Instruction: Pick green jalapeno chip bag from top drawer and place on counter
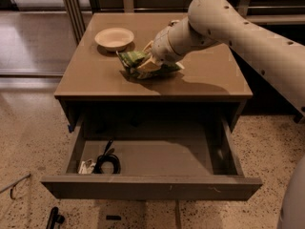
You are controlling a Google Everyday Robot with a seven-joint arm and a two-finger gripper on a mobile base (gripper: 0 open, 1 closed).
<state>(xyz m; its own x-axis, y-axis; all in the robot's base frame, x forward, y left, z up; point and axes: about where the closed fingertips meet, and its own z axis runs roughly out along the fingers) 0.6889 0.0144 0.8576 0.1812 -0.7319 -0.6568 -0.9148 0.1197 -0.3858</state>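
Currently: big off-white robot arm (pixel 248 32) comes in from the table's right edge and reaches across the flat tan-beige square counter (pixel 95 75) toward its middle. Below the front edge, the wide grey-brown top drawer (pixel 152 187) is pulled fully open, grey inside showing. The two-finger gripper (pixel 151 63) sits low over the centre of the counter, a bit toward the front edge, fingers pinched on the crinkled light-green jalapeno chip bag (pixel 133 58). Bag is out of the drawer and over the counter, just left of the wrist, with its shadow close beneath; can't tell whether it's touching the surface or just above it. Shallow cream round bowl (pixel 114 37) stands near the back-left corner, just beside the bag but apart from it. Coiled black cable (pixel 107 162) lies in the drawer's front-left corner, with a small white object (pixel 86 166) touching its left side. Speckled terrazzo floor (pixel 28 142) around the table.
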